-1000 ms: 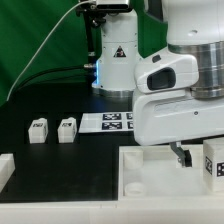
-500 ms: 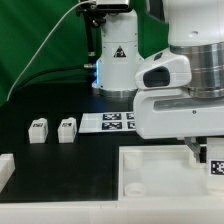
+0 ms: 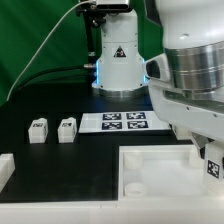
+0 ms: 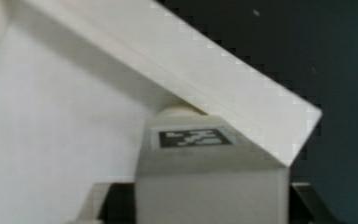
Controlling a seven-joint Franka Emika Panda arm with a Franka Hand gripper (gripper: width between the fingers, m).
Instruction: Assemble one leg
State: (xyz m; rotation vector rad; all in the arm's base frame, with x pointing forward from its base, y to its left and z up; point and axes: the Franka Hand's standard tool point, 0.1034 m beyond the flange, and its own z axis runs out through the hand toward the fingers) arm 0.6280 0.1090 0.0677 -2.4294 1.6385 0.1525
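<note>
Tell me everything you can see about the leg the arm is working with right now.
The leg is a small white plastic-looking block with a black-and-white square tag facing the wrist camera. It sits upright between the gripper fingers, against a raised rim of the big white panel, near a corner. In the exterior view only its tagged face peeks out below the arm.

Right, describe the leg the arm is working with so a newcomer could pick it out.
Start at the big white tray-like panel in the foreground. At its edge on the exterior view's right, under the arm, sits a leg, a small white tagged block. Its two lookalikes stand apart on the black table, far to the exterior view's left.
</note>
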